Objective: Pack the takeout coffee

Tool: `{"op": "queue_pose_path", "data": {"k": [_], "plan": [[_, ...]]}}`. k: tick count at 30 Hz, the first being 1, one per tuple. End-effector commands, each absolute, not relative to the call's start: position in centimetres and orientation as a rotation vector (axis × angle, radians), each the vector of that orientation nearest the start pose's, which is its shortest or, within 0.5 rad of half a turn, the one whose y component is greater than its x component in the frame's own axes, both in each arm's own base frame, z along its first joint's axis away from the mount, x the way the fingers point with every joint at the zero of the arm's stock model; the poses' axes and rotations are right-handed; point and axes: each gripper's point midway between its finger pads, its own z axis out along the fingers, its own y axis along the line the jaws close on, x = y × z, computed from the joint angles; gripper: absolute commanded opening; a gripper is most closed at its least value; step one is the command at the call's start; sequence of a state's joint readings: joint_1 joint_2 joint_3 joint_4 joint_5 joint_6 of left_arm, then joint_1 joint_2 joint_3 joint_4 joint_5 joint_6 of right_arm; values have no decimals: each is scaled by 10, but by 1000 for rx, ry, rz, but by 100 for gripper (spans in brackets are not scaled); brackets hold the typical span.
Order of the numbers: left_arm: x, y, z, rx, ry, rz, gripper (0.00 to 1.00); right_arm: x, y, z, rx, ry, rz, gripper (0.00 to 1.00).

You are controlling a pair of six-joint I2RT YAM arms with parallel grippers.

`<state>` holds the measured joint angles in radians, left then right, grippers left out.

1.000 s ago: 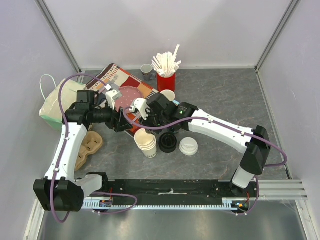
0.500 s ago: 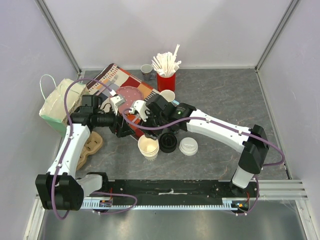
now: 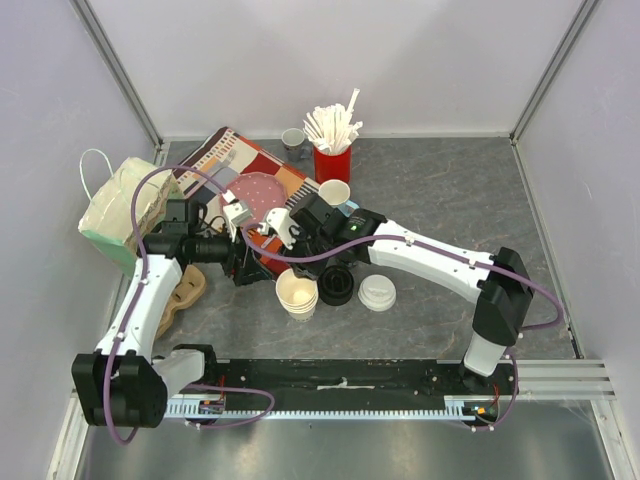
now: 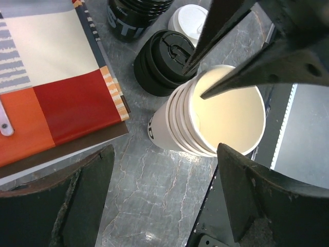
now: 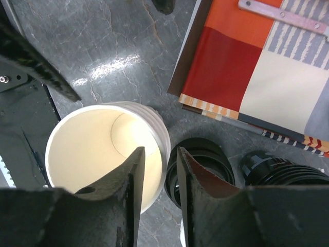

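Observation:
A stack of empty paper cups (image 3: 297, 292) stands upright near the table's front. In the right wrist view my right gripper (image 5: 159, 154) straddles the top cup's rim (image 5: 163, 135). One finger is inside the cup and the other outside, beside a pile of black lids (image 5: 205, 159), with a gap on both sides of the rim. My left gripper (image 4: 163, 206) hangs wide open and empty over bare table just left of the stack (image 4: 216, 118). White lids (image 3: 377, 292) lie right of the black lids (image 3: 336, 283). A small cup with a dark inside (image 3: 292, 138) stands at the back; I cannot tell whether it holds coffee.
A red cup of white sticks (image 3: 332, 160) and a white cup (image 3: 335, 192) stand behind the arms. A patterned board (image 3: 250, 180) lies under them at the left. A paper bag (image 3: 120, 205) leans on the left wall, above a cardboard cup carrier (image 3: 180, 295).
The cup stack was tilted and a little further left; now it stands upright. My left gripper has come down a little. The right jaws widened, then narrowed again over the rim.

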<state>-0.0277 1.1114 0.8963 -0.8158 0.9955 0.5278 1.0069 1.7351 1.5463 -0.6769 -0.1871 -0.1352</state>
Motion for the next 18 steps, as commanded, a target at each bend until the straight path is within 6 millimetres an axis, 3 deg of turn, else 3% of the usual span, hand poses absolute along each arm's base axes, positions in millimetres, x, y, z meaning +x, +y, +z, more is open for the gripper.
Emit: {"op": "queue_pose_path", "data": {"k": [1, 9, 15, 18], "plan": [[205, -150, 190, 1044, 1868, -1037, 88, 209, 391, 168, -1464, 2065, 623, 31], [192, -153, 177, 1145, 1772, -1058, 98, 211, 389, 169, -1461, 2061, 603, 2], [190, -154, 175, 1203, 1713, -1040, 100, 215, 388, 174, -1410, 2077, 653, 0], [188, -155, 179, 1211, 1692, -1051, 99, 217, 391, 191, -1361, 2054, 748, 0]]}}
